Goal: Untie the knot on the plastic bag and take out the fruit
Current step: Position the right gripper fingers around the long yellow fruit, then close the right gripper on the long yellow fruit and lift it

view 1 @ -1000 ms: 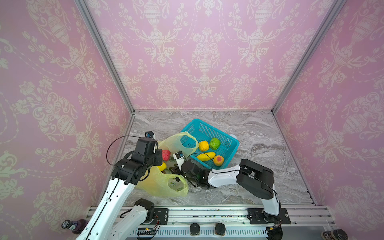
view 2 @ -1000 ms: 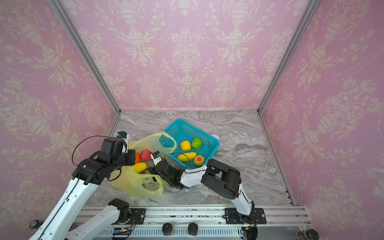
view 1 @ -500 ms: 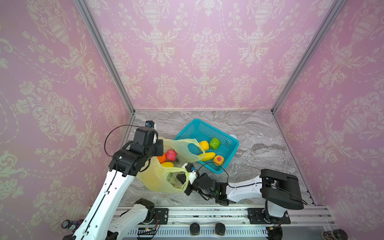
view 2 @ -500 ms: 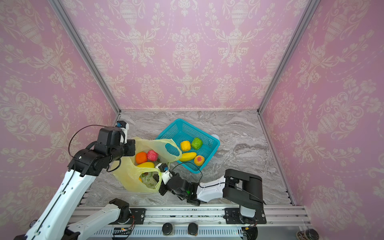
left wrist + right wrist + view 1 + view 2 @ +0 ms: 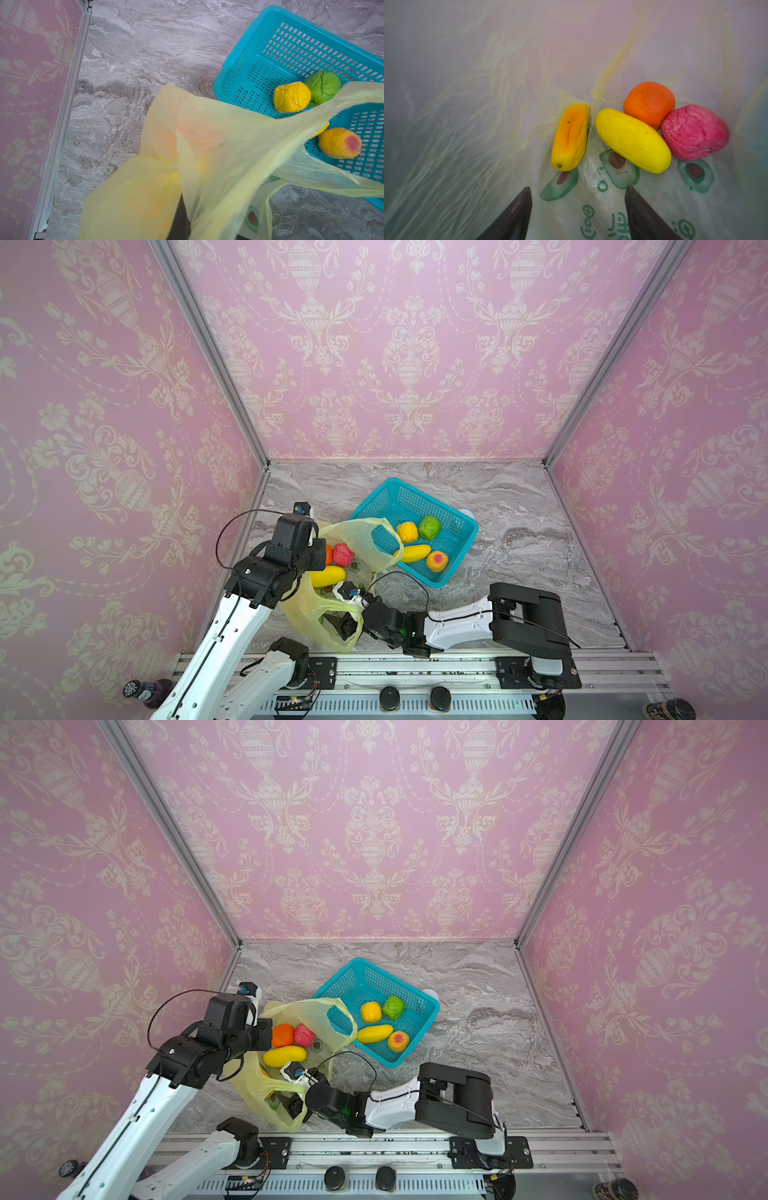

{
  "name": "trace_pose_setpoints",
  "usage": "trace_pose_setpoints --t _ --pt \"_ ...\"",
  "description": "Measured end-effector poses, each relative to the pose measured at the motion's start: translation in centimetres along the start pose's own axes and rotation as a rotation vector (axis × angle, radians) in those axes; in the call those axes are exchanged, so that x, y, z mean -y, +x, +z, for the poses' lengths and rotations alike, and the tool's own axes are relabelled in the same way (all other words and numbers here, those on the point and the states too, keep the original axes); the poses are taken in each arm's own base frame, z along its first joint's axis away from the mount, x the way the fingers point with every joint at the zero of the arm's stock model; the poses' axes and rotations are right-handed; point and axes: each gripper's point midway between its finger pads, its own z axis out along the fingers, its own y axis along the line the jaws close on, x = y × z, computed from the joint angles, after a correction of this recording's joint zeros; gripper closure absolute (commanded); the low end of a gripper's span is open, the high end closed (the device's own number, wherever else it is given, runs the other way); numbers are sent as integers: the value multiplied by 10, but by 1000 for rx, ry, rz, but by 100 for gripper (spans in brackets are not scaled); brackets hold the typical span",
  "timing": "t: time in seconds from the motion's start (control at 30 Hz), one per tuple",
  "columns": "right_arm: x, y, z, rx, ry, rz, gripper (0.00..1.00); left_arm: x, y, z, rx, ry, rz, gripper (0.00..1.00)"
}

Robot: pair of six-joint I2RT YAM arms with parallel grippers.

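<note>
The plastic bag [image 5: 303, 614] sits at 7 o'clock on the table [image 5: 519, 531]. I see no knot; its handle loops stand apart, so I judge the untying done. A second ago the bag was already held up. Now my left gripper [image 5: 318, 551], at the bag's 10 o'clock, still holds one handle up, fingers pressed together on the film, and the mouth gapes.

My right gripper [image 5: 577, 189] has swung from the bag's middle down to its 6 o'clock end. Its fingers snapped together on nothing and are spread wide again. Ahead of them, untouched, lie four pieces of fruit: a yellow-orange long one [image 5: 571, 137], a long yellow one [image 5: 632, 140], the orange [image 5: 649, 104] and the pink-red one [image 5: 694, 133].

That reads as a reach lined up, not a grasp.

Outward, at the bag's 2 o'clock, is the teal basket [image 5: 459, 556]. It holds the same four as a second ago: yellow oval [image 5: 407, 532], green [image 5: 429, 526], long yellow [image 5: 413, 553] and peach [image 5: 437, 561]. So I judge we're half done. Something small and white [image 5: 465, 513] peeks from behind the basket at 1 o'clock.

In the way: the free handle loop drapes over the basket's near rim, across my carry route. Loose printed film also lies under my fingertips, easy to pinch along with a fruit.
</note>
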Motion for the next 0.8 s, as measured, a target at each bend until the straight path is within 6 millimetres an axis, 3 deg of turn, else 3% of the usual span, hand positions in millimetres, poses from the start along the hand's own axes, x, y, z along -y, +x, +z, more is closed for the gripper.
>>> trace_pose_setpoints --t 0.2,0.37,0.63,0.8 --pt "42 -2 6 -42 112 2 38 1 0 -2 9 13 -2 100" --pt "71 -13 32 -46 134 40 27 4 1 -2 7 31 -2 100" --pt "59 -2 86 -117 34 15 6 7 2 -2 3 48 -2 100" --pt "53 3 110 -161 22 5 3 8 5 0 -2 52 -2 100"
